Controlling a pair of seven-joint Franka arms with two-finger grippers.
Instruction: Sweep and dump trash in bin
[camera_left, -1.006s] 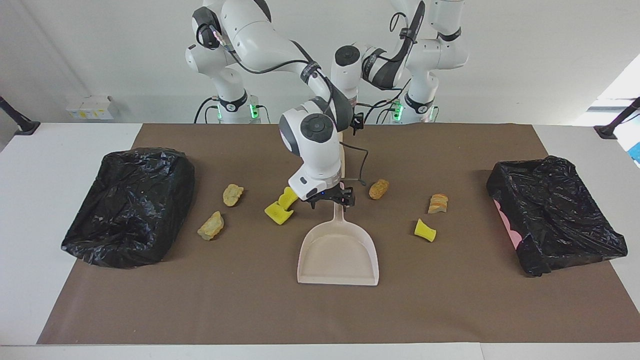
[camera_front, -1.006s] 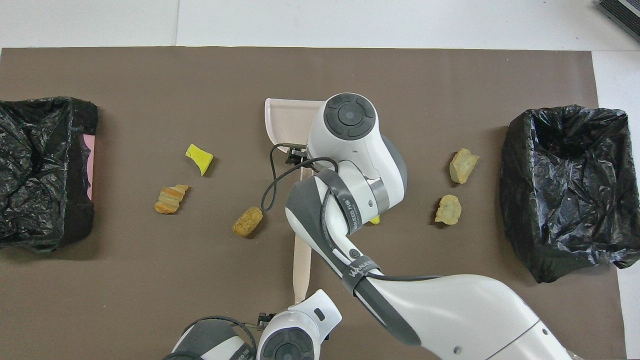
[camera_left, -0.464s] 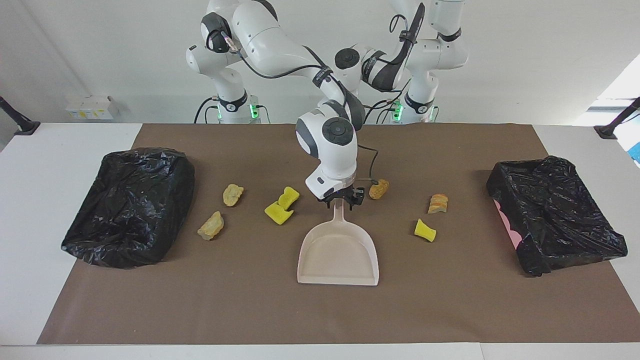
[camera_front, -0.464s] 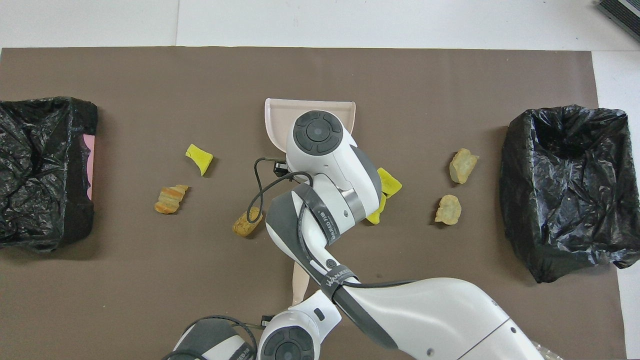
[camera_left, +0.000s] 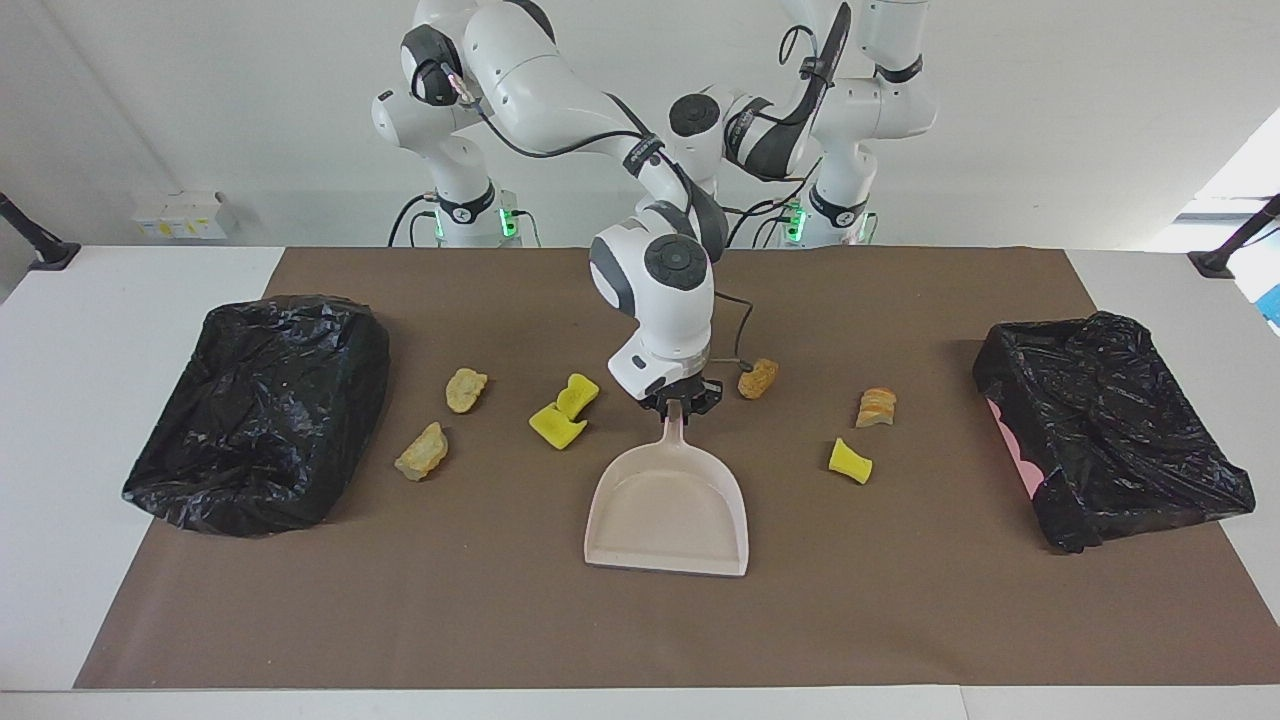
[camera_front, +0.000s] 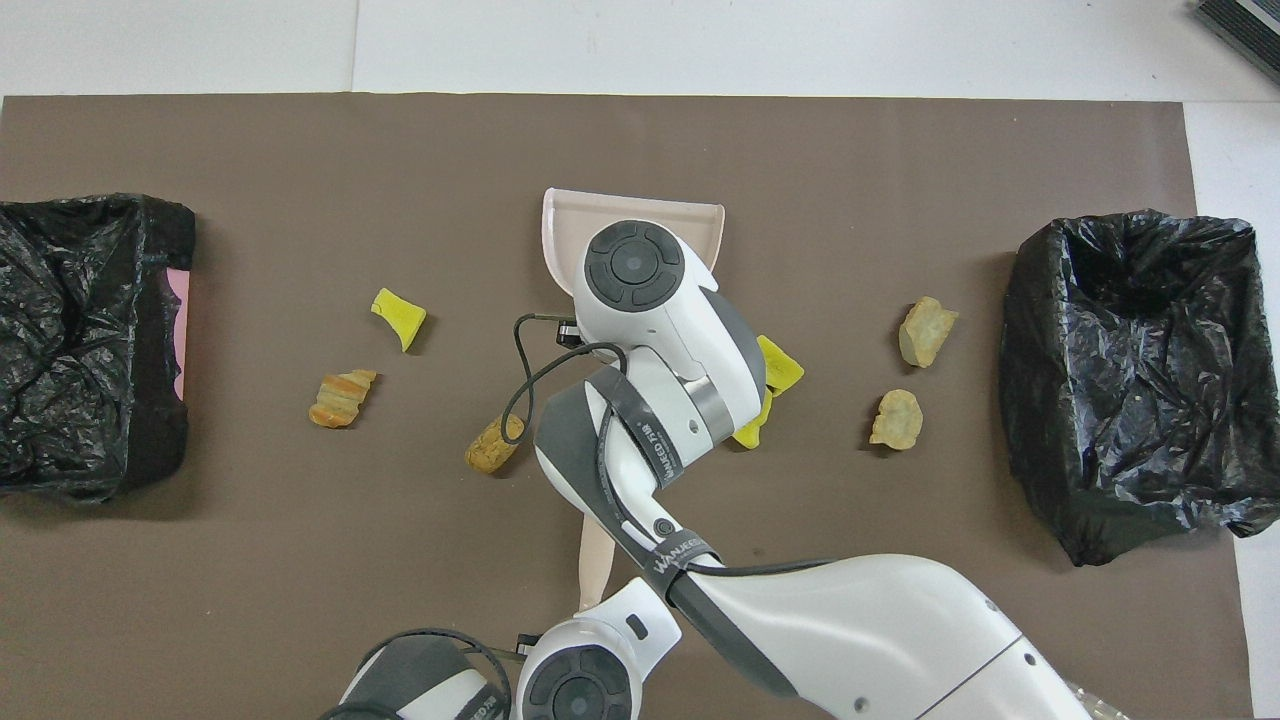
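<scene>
The right claw (camera_left: 681, 402) is clamped on the handle tip of the dustpan (camera_left: 668, 505), which sits mid-counter with its mouth pointing away from the robots. The left claw (camera_front: 598, 606) is closed at the end of the brush (camera_front: 597, 555), close to the robots, though the grip itself is mostly hidden under the wrist. The trash (camera_left: 557, 426) is all loose on the brown mat (camera_left: 500, 620), scattered either side of the dustpan handle, between the two black-bagged bins (camera_left: 260, 410).

Grey bands (camera_front: 655, 450) on the right arm carry unreadable lettering.
</scene>
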